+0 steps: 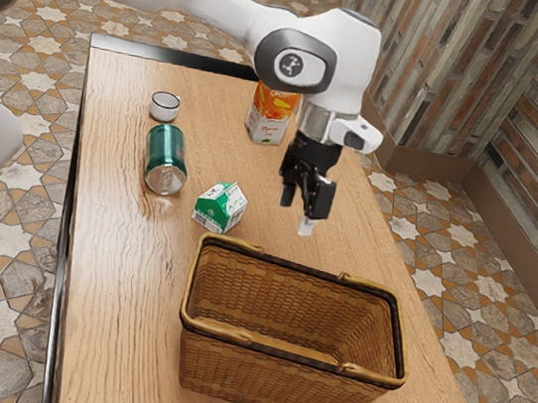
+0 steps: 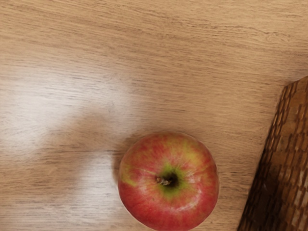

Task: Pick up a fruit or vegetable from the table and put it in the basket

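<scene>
In the exterior view my gripper (image 1: 300, 210) hangs above the table, beyond the basket's far rim, with its fingers apart and nothing seen between them. A red and yellow apple (image 2: 168, 195) rests stem up on the wood, under my hand in the wrist view. Beside the apple, with a strip of wood between them, stands the brown wicker basket (image 2: 291, 168). The same basket (image 1: 248, 384) has its open top facing up in the exterior view, and its visible inside holds nothing.
On the table (image 1: 101, 288) are a green and white carton (image 1: 220, 207) near the basket, a green can (image 1: 165, 159), a small white cup (image 1: 165, 107), and an orange juice carton (image 1: 269, 116) behind the gripper. Basket handles lie along its rim.
</scene>
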Available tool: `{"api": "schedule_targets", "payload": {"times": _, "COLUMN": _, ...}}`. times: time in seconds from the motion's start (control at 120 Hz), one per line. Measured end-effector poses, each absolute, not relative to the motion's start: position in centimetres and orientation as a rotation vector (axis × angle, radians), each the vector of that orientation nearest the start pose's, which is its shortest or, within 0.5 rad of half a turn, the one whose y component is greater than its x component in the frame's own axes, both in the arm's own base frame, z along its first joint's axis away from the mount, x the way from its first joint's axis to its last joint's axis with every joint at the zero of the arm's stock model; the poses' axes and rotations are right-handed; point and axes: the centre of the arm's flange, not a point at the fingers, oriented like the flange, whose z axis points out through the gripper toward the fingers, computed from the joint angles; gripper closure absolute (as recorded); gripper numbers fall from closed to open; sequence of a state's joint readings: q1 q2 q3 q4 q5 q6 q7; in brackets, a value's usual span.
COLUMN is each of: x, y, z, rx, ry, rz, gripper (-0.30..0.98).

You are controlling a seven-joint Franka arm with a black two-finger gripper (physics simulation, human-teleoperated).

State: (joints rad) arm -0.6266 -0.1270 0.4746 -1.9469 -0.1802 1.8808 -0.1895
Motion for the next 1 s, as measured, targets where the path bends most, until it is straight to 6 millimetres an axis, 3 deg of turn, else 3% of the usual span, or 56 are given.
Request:
{"api": "schedule_targets", "payload": {"times": 0.508, "x": 51.8, "y": -8.9, "z": 48.2, "rx": -3.367, "ry": -0.161, "rz": 0.04, "gripper": 0.0}}
{"api": "schedule_targets", "payload": {"times": 1.0, "x": 51.4, "y": -9.1, "z": 46.6, "rx": -3.382, "ry": -0.149, "rz": 0.048, "gripper": 0.0}}
